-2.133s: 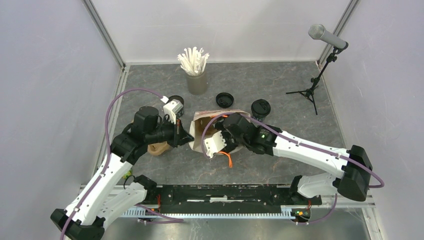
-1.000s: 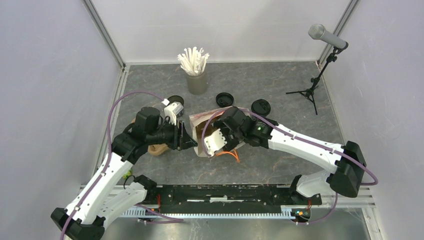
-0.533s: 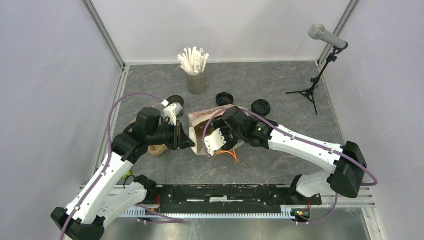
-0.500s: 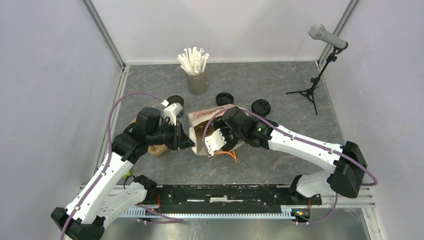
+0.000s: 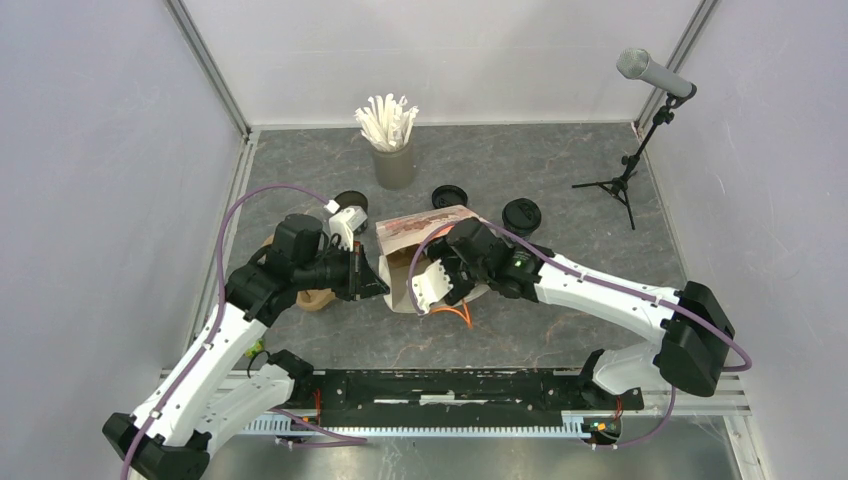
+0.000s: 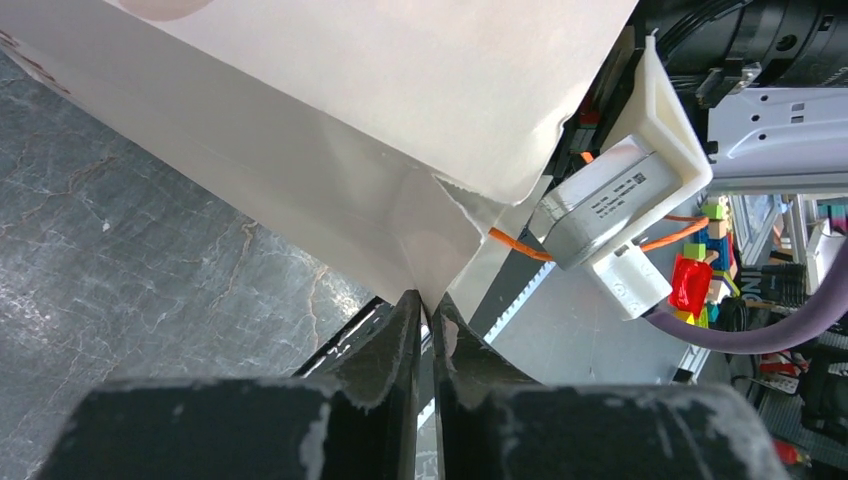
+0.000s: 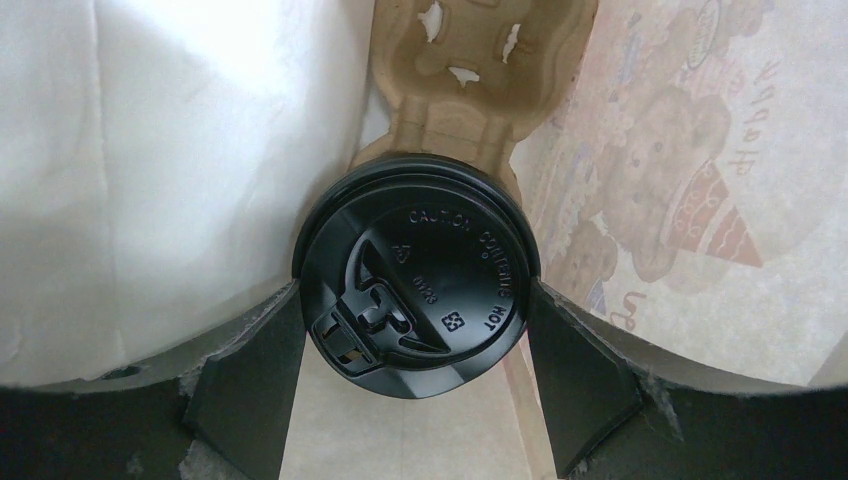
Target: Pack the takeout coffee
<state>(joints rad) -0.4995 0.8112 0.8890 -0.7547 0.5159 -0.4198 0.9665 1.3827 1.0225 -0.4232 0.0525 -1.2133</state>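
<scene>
The left end effector (image 6: 427,308) is pinching the bag (image 6: 330,120) open for the right end effector (image 7: 415,310) gripping a lidded cup (image 7: 420,265) inside.

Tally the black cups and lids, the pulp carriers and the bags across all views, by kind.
Lidded cups: 2
Loose lid: 1
Half-hidden black cup or lid: 1
Pulp carriers: 2
Paper bag: 1
Total: 7
</scene>
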